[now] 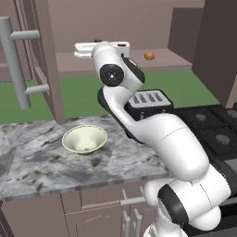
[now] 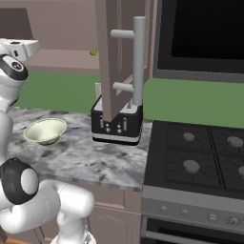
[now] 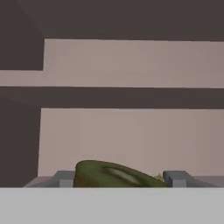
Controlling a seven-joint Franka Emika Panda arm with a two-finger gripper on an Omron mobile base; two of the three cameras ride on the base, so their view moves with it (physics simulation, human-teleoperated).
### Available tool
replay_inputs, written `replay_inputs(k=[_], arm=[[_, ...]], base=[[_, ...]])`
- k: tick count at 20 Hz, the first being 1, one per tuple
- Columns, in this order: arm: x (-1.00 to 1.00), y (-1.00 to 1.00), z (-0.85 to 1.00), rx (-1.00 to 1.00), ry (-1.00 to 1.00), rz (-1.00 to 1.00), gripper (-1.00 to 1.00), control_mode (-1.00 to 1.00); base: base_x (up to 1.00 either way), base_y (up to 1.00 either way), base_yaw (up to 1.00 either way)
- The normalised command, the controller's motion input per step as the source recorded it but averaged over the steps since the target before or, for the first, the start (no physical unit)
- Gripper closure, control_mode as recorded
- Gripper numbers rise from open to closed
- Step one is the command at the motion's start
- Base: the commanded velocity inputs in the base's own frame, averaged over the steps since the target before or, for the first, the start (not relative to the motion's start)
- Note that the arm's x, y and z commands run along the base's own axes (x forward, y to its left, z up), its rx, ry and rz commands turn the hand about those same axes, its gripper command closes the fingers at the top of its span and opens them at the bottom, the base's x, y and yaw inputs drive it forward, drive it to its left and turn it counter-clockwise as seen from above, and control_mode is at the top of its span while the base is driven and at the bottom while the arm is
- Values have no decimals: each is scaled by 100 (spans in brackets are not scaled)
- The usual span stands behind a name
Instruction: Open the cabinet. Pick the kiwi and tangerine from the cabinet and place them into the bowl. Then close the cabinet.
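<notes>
Left base view first: spotted the cabinet (image 1: 46, 60) door swung open at far left, its silver bar handle (image 1: 16, 65) facing the camera. Found the bowl (image 1: 84, 139) next, upright on the marbled counter (image 1: 37, 166), nothing in it. Followed the white arm (image 1: 152, 134) up from the lower right and into the open cabinet. Passed the toaster (image 1: 149, 102) behind the arm, then caught the tangerine (image 1: 149, 55) up on the cabinet shelf, well right of the hand. Ended on the stove (image 1: 217, 125).

Hand view next, and a close one: saw the gripper (image 3: 120, 178) with jaws partway apart, one fingertip (image 3: 64, 178) pressed to the left end of the kiwi (image 3: 116, 173) and the other to its right end. Called that a hold on the kiwi, low by the shelf, cabinet back wall behind it.
</notes>
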Motion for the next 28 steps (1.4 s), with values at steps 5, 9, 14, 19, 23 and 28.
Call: replay_inputs(k=[5,9,14,19,23,28], arm=[[-94,0,-5,3,27,-2,100,-100],[-100,0,0,6,30,0,100,-100],[-79,0,0,10,31,0,100,-100],[-9,0,-1,7,39,0,100,-100],[0,2,-18,0,13,0,100,-100],[0,9,-72,0,20,0,100,-100]], base=[[0,0,0],[0,0,0],[0,0,0],[0,0,0],[0,0,0],[0,0,0]])
